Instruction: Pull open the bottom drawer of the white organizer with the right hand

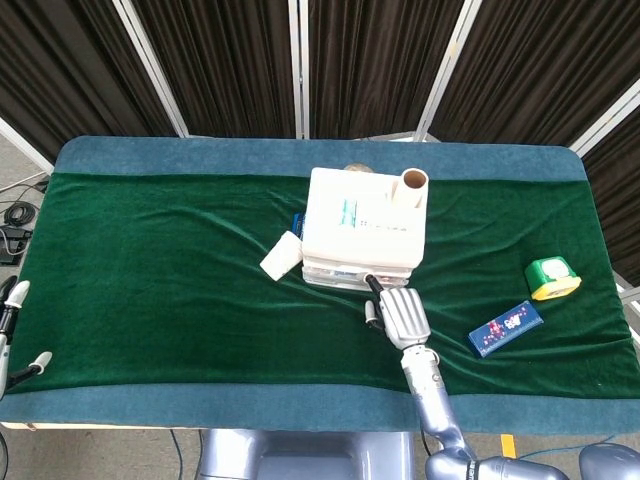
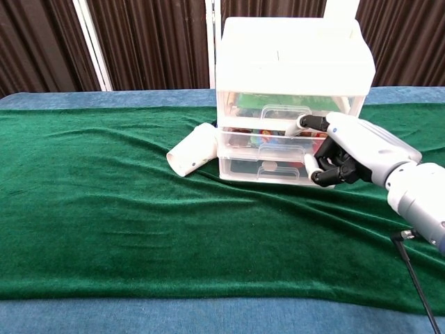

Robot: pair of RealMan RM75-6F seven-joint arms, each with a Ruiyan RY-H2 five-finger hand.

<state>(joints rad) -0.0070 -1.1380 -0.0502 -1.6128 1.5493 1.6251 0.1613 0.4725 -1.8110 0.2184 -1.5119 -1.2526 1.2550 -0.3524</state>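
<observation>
Organizer: your white organizer [image 2: 290, 97] stands upright near the middle of the green-covered surface [image 2: 104, 209], drawer fronts facing you; a cardboard tube [image 1: 414, 185] rises at its back right corner in the head view.
Bottom drawer: the bottom drawer [image 2: 261, 168] sits nearly flush with the two above it — from the chest view you cannot tell whether it has been drawn out at all.
Right hand: your right hand [image 2: 351, 149] is at the right end of the organizer's front, fingers [image 2: 313, 124] curled in toward the lower drawers, one reaching across the middle drawer's face. Whether they actually hook the bottom drawer's edge cannot be told — the hand covers the contact.
Left hand: only the fingertips of your left hand [image 1: 12, 330] show at the far left edge in the head view; the hand is open.
Beside the organizer: a white cylinder [image 2: 192, 149] lies on its side, touching or just beside the left front corner.
Right side of the surface: a blue box [image 1: 505, 328] lies flat and a green-and-yellow object [image 1: 552, 277] sits beyond it, both well apart from the organizer.
</observation>
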